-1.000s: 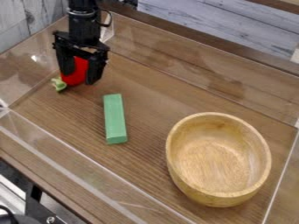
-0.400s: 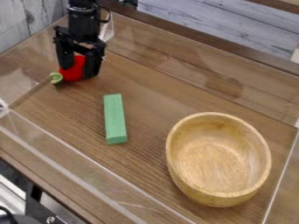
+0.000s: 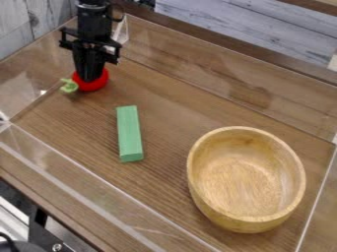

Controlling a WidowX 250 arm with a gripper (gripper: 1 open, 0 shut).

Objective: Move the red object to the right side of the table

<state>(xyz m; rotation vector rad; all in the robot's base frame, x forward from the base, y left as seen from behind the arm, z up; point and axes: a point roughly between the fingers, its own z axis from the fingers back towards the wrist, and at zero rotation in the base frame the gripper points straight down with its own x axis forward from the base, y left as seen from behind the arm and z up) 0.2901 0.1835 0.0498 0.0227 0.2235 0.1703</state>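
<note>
Red object outside wooden bowl, not gripped.

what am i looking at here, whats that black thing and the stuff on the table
The black thing is the end of a robot arm, seen by one camera that looks down at the table from in front and above. At its tip is a gripper, whose jaws are shut and empty, right by a small red toy fruit at the far left. A bit of green, probably its stem, sticks out to the left of it. The fruit seems to sit on the table, not lifted yet. The table is brown wood with low clear walls around it. In the middle lies a green block, flat and apart from everything else. At the near right stands an empty wooden bowl.
</note>
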